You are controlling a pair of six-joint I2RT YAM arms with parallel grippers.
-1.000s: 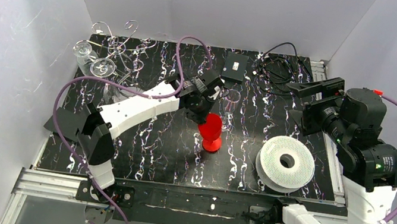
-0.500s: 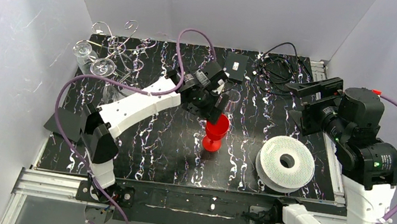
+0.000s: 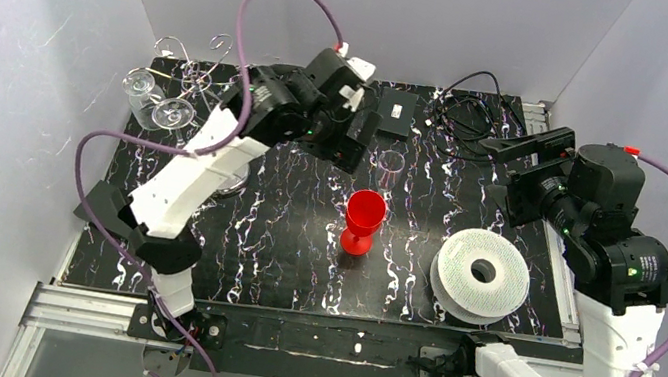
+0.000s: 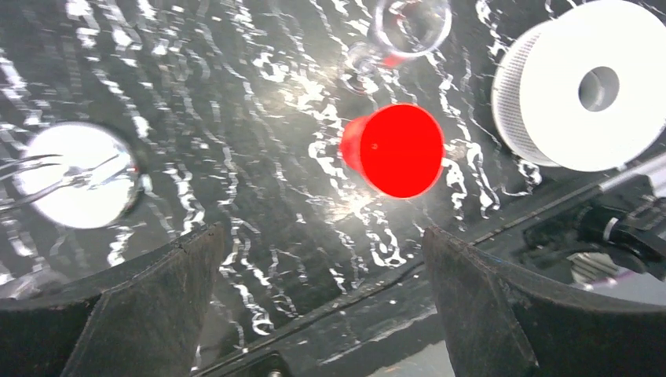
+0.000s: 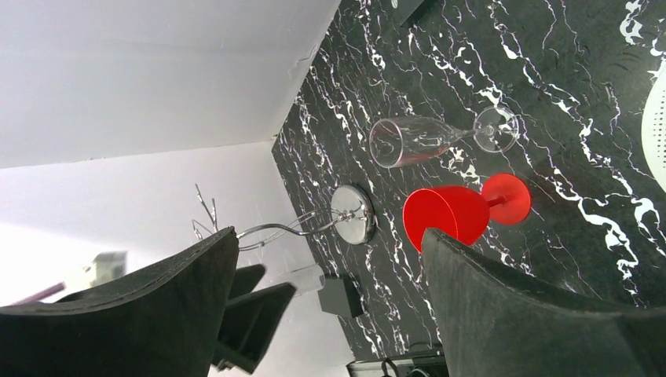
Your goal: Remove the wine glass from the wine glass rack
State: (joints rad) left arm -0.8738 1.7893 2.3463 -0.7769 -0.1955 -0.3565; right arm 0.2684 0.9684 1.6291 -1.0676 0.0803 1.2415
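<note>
From above, the red wine glass (image 3: 363, 222) stands upright on the desk (image 3: 278, 261). Left wrist: left fingers (image 4: 141, 306) wide, empty; the wine glass rack (image 4: 78, 174) is well apart from the glass. Right wrist: right fingers (image 5: 534, 314) wide, empty.

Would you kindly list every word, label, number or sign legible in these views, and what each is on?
None can be read.
The small black box at the back carries a tiny pale mark, too small to read.
The red wine glass and the white spool show no lettering.
</note>
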